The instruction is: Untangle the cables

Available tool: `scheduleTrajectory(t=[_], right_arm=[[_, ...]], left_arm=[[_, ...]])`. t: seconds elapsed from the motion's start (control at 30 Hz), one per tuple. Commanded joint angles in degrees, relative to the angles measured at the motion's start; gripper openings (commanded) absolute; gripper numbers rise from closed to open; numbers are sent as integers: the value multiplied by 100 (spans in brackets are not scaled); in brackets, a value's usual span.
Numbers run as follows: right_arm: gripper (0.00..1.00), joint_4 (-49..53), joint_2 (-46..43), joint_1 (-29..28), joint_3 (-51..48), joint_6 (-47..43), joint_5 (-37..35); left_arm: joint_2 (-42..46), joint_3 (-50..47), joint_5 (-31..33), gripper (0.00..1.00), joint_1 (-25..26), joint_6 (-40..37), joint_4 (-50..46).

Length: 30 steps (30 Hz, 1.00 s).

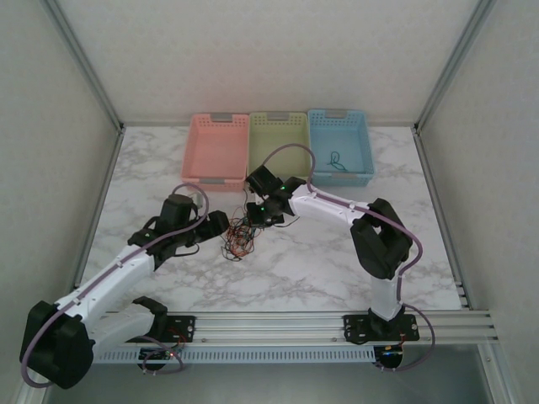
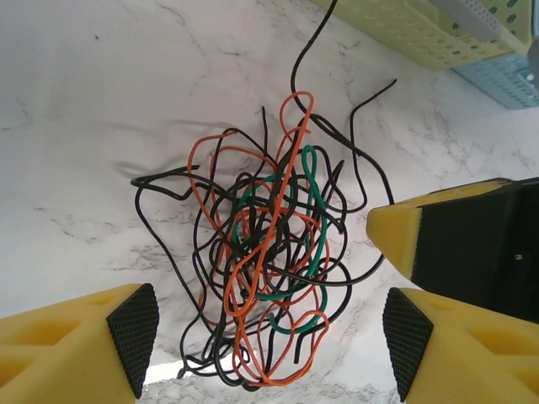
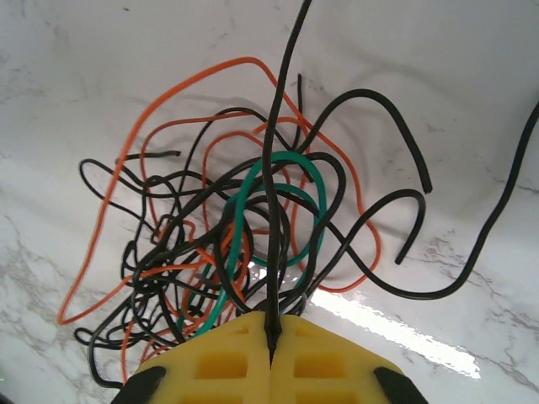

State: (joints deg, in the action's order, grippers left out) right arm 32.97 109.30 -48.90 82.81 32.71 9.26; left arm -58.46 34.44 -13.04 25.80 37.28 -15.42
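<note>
My right gripper (image 3: 271,324) is clenched on one black cable (image 3: 266,160) rising from the tangled cables (image 1: 240,238) near the middle of the table (image 1: 337,261). My left gripper (image 2: 269,337) is released, jaws straddling the tangle, apparently without touching it.

From above, the cables (image 1: 238,240) are a knot too small to tell one from another, and the wire (image 1: 338,160) in the blue basket (image 1: 368,151) is too thin to give its colour. In the right wrist view the bottom edge cuts off the right gripper (image 3: 271,341), the black cable (image 3: 271,143) nipped in its closed tips leaves by the top edge, and a second black cable (image 3: 497,210) leaves by the right edge. In the left wrist view the left gripper (image 2: 269,337) is cut by the bottom and right edges, and the green basket (image 2: 421,34) by the top edge.
</note>
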Motion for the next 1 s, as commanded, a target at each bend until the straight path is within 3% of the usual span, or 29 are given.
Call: scheduleTrajectory(t=[0.0,0.4,0.77,0.97], right_arm=[[0,-106,-517,-20,-182,-253,119],[0,-212,-774,-3,-548,-270,158],[0,-120,-710,-5,-494,-274,197],[0,-107,-683,-4,-487,-266,190]], left_arm=[[-116,181,-63,73,115,-132,-22],[-929,594,59,58,563,-304,136],[-1341,516,276,52,638,-423,157],[-1431,424,170,39,645,-405,310]])
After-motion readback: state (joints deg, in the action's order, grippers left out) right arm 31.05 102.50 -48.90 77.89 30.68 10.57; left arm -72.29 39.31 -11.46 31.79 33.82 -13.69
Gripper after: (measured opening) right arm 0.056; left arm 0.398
